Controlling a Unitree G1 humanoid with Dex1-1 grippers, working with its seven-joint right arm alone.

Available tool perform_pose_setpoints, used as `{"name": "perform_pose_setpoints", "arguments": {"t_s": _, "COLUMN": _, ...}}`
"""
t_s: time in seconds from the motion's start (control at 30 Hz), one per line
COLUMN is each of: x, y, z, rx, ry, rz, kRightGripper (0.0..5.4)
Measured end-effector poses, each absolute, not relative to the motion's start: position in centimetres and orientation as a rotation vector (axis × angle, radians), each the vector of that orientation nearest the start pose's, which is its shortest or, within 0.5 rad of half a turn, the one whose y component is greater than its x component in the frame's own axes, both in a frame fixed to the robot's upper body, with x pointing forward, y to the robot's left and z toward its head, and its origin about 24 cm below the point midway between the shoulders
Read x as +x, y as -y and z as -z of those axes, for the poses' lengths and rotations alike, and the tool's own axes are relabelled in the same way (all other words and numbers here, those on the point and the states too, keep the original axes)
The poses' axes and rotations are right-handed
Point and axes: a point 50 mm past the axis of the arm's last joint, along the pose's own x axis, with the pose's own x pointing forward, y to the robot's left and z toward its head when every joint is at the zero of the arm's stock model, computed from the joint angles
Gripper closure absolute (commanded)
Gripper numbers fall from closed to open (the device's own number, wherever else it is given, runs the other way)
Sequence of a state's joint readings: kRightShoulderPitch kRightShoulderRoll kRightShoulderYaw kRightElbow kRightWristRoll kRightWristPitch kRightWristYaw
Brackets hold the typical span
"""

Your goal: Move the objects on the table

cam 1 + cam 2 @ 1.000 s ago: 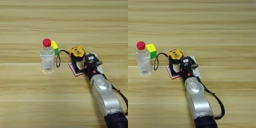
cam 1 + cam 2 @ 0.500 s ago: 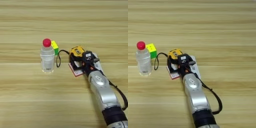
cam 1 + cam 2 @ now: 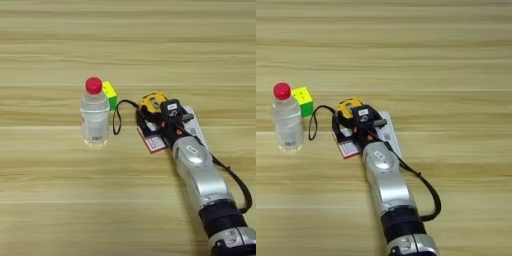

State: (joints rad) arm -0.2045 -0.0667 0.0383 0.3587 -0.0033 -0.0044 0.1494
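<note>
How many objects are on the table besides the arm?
5: bottle at left, cube behind it, tape measure, white-red box and white device clustered under the gripper.

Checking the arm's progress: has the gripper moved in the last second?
Yes. The gripper has shifted left toward the bottle, now over the tape measure.

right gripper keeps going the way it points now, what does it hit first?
Most likely the tape measure: the right gripper points up and slightly left, already over the small white-red box, with the yellow case just ahead. Height above them is unclear, so it might pass over.
</note>
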Motion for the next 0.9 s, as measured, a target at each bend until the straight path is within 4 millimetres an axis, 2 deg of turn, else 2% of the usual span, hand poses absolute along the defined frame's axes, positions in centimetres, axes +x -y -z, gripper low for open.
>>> {"name": "perform_pose_setpoints", "arguments": {"t_s": 0.23, "x": 28.67, "y": 13.61, "z": -1.09, "rx": -0.072, "ry": -0.16, "rz": -0.23, "kRightGripper": 0.73}}
{"name": "perform_pose_setpoints", "arguments": {"t_s": 0.8, "x": 28.67, "y": 13.69, "z": -1.09, "rx": -0.07, "ry": -0.148, "rz": -0.225, "kRightGripper": 0.79}}
{"name": "perform_pose_setpoints", "arguments": {"t_s": 0.9, "x": 28.86, "y": 14.23, "z": -1.8, "rx": -0.071, "ry": -0.119, "rz": -0.203, "kRightGripper": 0.79}}
